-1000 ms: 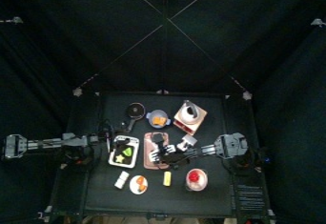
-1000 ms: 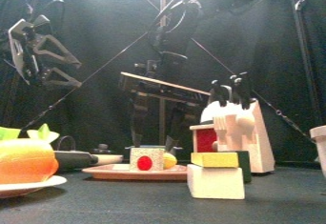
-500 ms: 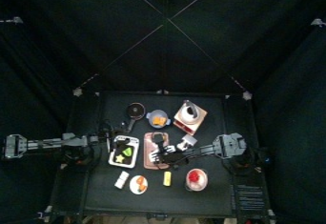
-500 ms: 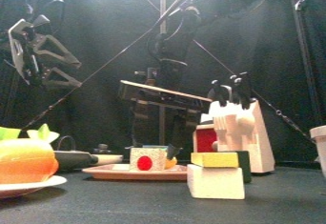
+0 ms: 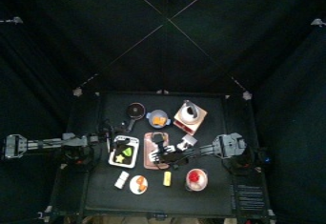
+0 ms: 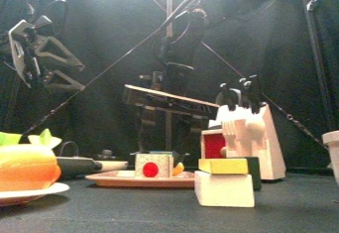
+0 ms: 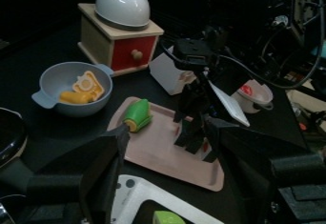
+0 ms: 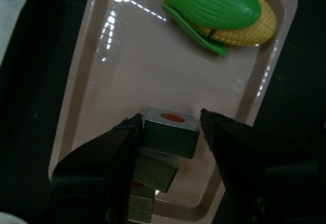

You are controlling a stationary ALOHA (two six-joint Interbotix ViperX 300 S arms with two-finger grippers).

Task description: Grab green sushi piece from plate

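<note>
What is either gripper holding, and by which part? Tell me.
Nothing. The right gripper has its jaws open astride a grey block on the plate; the left gripper is open, empty.

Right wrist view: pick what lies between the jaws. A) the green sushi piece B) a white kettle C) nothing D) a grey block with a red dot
D: the grey block lies on the plate between the right gripper's jaws; the toy corn cob sits at the plate's other end.
</note>
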